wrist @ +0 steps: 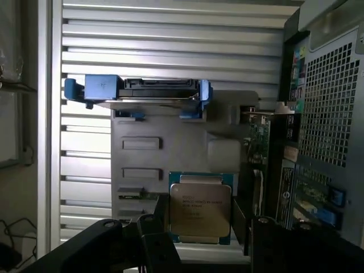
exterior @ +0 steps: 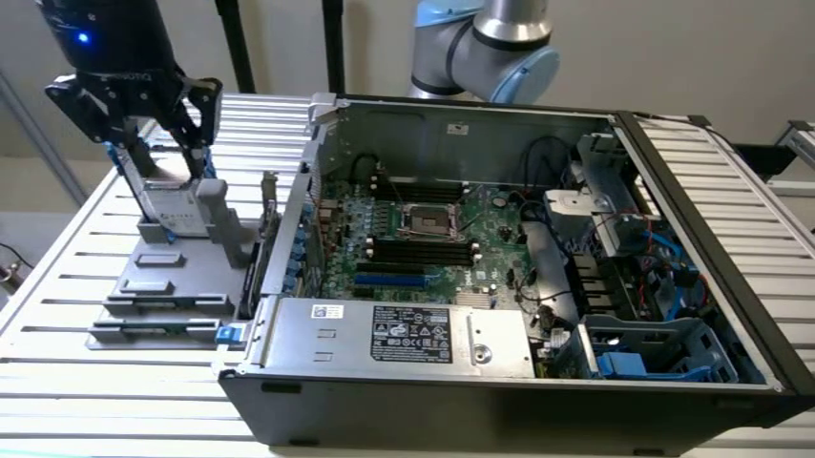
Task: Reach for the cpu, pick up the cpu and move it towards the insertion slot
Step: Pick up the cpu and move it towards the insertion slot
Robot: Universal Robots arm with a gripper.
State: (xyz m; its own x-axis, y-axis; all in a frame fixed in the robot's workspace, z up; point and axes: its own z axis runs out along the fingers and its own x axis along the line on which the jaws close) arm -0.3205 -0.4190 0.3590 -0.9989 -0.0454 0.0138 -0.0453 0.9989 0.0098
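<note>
The cpu (wrist: 199, 207) is a small silver square chip with a pale blue-green rim, held above the grey fixture plate (wrist: 142, 165) beside the computer case. In the exterior view the cpu (exterior: 172, 205) sits at the left, in my gripper (exterior: 163, 167). The gripper (wrist: 200, 220) is closed, its dark fingers (wrist: 156, 230) gripping either side of the chip. The insertion slot (exterior: 427, 221), a shiny metal frame with a dark centre, lies on the green motherboard inside the open case.
A hard drive with blue brackets (wrist: 142, 91) rests on the same plate, beyond the cpu. The case wall (exterior: 305, 191) rises between the plate and the motherboard. Black memory slots (exterior: 421, 253) flank the socket. Cables and a drive cage (exterior: 637, 277) crowd the exterior view's right.
</note>
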